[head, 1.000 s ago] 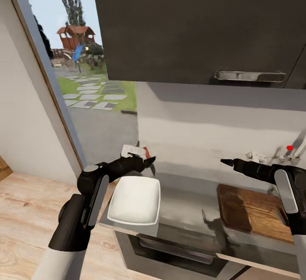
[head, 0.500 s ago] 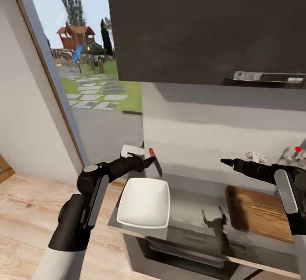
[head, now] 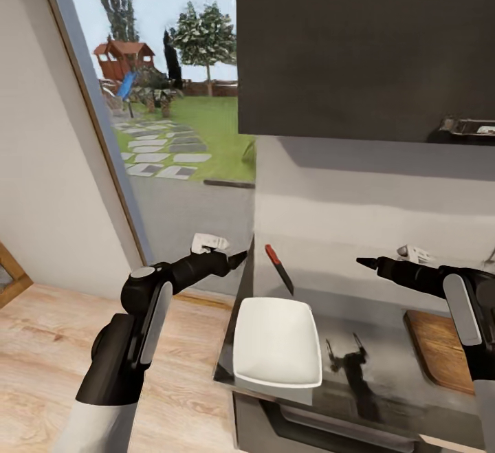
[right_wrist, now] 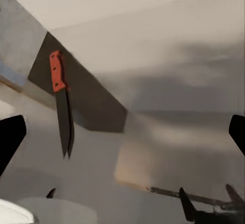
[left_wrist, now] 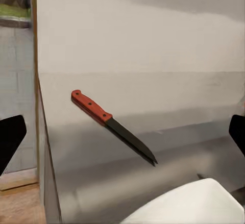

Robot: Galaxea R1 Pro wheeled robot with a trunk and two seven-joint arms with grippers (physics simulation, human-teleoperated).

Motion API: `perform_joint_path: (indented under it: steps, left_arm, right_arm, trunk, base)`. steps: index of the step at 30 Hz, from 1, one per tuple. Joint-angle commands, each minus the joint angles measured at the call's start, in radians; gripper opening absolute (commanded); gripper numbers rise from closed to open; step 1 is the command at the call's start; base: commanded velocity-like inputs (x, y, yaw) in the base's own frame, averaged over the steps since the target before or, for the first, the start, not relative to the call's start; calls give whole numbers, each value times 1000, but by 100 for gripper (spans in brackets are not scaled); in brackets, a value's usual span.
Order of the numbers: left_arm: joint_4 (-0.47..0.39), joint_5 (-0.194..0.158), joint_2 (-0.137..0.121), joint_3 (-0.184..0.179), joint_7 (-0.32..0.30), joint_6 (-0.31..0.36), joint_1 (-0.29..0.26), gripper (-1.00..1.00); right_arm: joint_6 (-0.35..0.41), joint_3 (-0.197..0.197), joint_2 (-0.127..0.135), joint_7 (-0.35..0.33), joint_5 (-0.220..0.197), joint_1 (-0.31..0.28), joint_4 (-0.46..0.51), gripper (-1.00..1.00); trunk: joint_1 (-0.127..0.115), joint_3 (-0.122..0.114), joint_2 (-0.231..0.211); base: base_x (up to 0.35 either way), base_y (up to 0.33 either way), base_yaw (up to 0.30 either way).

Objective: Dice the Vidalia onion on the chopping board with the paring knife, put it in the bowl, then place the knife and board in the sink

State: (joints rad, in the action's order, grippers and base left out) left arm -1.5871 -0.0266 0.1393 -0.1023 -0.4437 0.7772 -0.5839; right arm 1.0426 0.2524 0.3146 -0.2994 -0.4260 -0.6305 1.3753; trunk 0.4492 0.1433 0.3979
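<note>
The paring knife (head: 278,269), red handle and dark blade, lies on the grey countertop (head: 357,315) near the back wall, just behind the white square bowl (head: 277,339). The chopping board (head: 443,346) shows partly at the right edge. My left gripper (head: 237,258) hovers off the counter's left end, left of the knife, open; its fingers (left_wrist: 10,137) stand wide apart with the knife (left_wrist: 109,124) and bowl (left_wrist: 189,208) ahead. My right gripper (head: 364,261) hangs over the counter right of the knife, open, fingers (right_wrist: 237,132) spread, knife (right_wrist: 61,106) in sight. The onion and the sink are out of view.
A dark wall cabinet (head: 364,47) hangs over the counter. A tall window (head: 172,130) onto a garden is at the left, beside a white wall (head: 41,185). Wooden floor (head: 48,363) lies left of the counter's end (head: 230,343). An oven front (head: 323,432) sits below.
The whole view has swung left: counter, bowl, knife and board have slid right in the picture and more window shows. Both arms hold the same pose; the knife now shows apart from the left gripper.
</note>
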Motion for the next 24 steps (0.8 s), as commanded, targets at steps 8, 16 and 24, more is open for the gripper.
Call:
perform_joint_path:
  steps: [8,16,24]
  left_arm:
    - [0,-3,-1,2,0,5,-1,100]
    - [16,-2,-4,32,7,31,-4,100]
    - [160,-1,-3,67,22,93,-85,100]
  right_arm:
    - [5,-47,0,-3,15,-1,0,100]
    - [5,-118,0,98,19,-1,-2,100]
    - [-30,-150,-1,204,20,-1,-4,100]
  trunk:
    - [1,2,2]
    - [1,2,2]
    - [1,2,2]
  base:
    - [114,309,0]
    - [72,81,0]
    - [1,1,0]
